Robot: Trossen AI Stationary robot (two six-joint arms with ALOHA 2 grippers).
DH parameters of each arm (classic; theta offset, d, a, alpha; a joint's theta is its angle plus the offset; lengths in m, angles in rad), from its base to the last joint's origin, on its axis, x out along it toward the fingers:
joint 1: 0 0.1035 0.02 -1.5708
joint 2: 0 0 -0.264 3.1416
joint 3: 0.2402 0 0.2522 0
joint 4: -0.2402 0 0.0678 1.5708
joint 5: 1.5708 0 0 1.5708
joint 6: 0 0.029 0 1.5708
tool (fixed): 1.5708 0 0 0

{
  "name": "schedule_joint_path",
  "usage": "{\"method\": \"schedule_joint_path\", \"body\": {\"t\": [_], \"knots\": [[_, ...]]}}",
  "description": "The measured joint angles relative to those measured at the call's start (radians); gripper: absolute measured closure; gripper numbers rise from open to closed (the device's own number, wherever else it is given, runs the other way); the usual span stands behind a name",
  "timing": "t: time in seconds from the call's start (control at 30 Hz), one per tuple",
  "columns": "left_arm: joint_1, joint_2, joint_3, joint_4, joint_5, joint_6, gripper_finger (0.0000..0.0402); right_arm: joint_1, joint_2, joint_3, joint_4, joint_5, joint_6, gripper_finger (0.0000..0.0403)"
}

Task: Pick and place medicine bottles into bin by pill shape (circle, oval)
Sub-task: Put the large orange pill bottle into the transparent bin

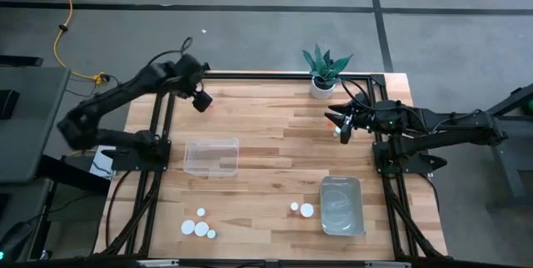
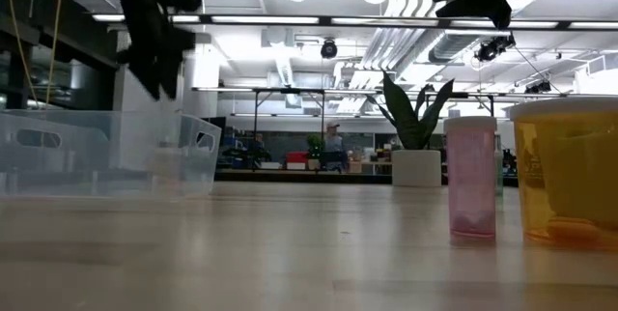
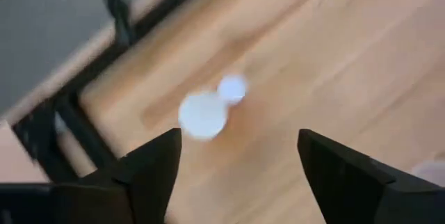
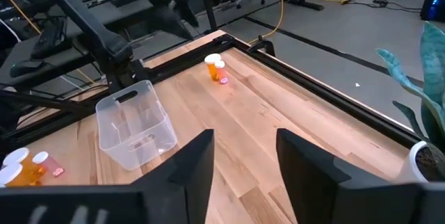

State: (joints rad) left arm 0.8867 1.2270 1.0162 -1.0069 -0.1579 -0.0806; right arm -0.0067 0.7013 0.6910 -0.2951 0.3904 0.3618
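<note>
Two medicine bottles with white caps (image 3: 203, 115) (image 4: 215, 67) stand side by side on the wood near the table's far left corner. My left gripper (image 1: 201, 100) (image 3: 240, 161) hangs open above them, pointing steeply down, and touches nothing. My right gripper (image 1: 341, 126) (image 4: 243, 158) hovers open over the table's far right part, almost level, with nothing between its fingers. Several more bottles (image 1: 197, 227) stand near the front edge at the left, and two (image 1: 301, 209) beside the right bin. Close in the low view stand a pink bottle (image 2: 472, 178) and an orange one (image 2: 565, 171).
A clear bin (image 1: 211, 157) (image 4: 133, 125) stands left of the table's middle. A second clear bin (image 1: 341, 205) sits near the front right. A potted plant (image 1: 325, 72) stands at the far edge. A black frame rail (image 4: 299, 64) borders the table.
</note>
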Motion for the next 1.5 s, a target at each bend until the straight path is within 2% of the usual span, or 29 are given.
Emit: {"method": "schedule_joint_path", "body": {"t": [0.1,0.2,0.3,0.57,0.77,0.9,1.5], "knots": [[0.068,0.113,0.01,-0.021,0.007,0.008,0.0111,0.0,0.0,0.0,0.0,0.0,-0.001,0.0237],[0.107,0.188,0.017,-0.019,0.062,0.087,0.0112,0.0,0.0,0.0,0.0,0.0,0.0,0.0233],[0.115,0.228,0.018,-0.008,0.079,0.2,0.0114,0.0,0.0,0.0,0.0,0.0,-0.001,0.0233],[0.114,0.285,0.018,0.01,0.024,0.406,0.0115,0.0,0.0,0.0,0.0,0.0,-0.001,0.0233],[0.129,0.341,0.018,0.02,0.053,0.433,0.0115,0.0,0.0,0.0,0.0,0.0,0.004,0.0233],[0.137,0.368,0.018,0.062,0.032,0.436,0.0115,0.0,0.0,0.0,0.0,0.0,0.004,0.0233],[0.142,0.37,0.018,0.109,0.057,0.478,0.0123,0.0,0.0,0.0,0.0,0.0,0.031,0.0233]]}}
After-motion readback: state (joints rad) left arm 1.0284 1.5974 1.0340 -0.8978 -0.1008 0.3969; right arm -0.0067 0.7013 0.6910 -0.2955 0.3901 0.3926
